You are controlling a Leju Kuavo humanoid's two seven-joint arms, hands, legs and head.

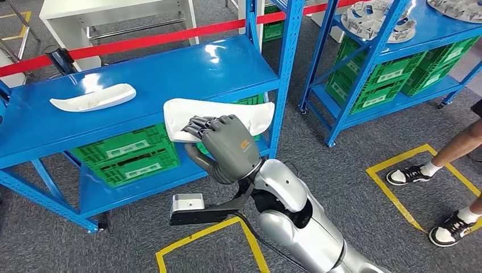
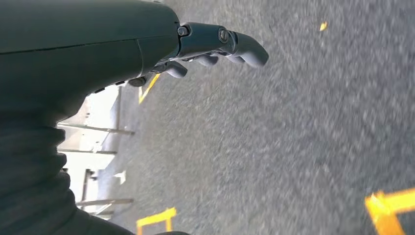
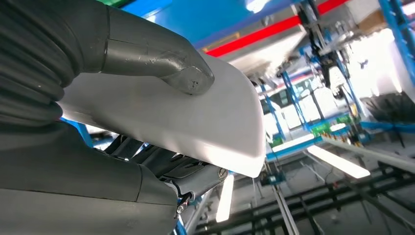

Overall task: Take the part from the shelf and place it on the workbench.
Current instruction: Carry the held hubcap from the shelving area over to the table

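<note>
**Inspector A:** White parts, how many?

**Inspector B:** Two. One white part (image 1: 241,115) is gripped by the right hand (image 1: 223,142), held just off the front edge of the blue shelf (image 1: 170,74), clear of its surface. The second part (image 1: 92,96) lies flat on the shelf top, towards the left, well apart from the first.

**Inspector A:** Confirm the grip.

**Inspector B:** In the right wrist view the thumb (image 3: 161,61) presses on one face of the part and the darker fingers (image 3: 171,166) are under the other. Clamped on it.

**Inspector A:** Left hand?

**Inspector B:** The left hand (image 2: 205,49) hangs over grey floor (image 2: 293,137), fingers loosely apart, holding nothing.

**Inspector A:** Other items?

**Inspector B:** Two blue racks. Green crates (image 1: 131,156) sit on the lower tier of the near one. Two yellow floor squares (image 1: 409,176). A person's two shoes (image 1: 409,173) at the right.
</note>
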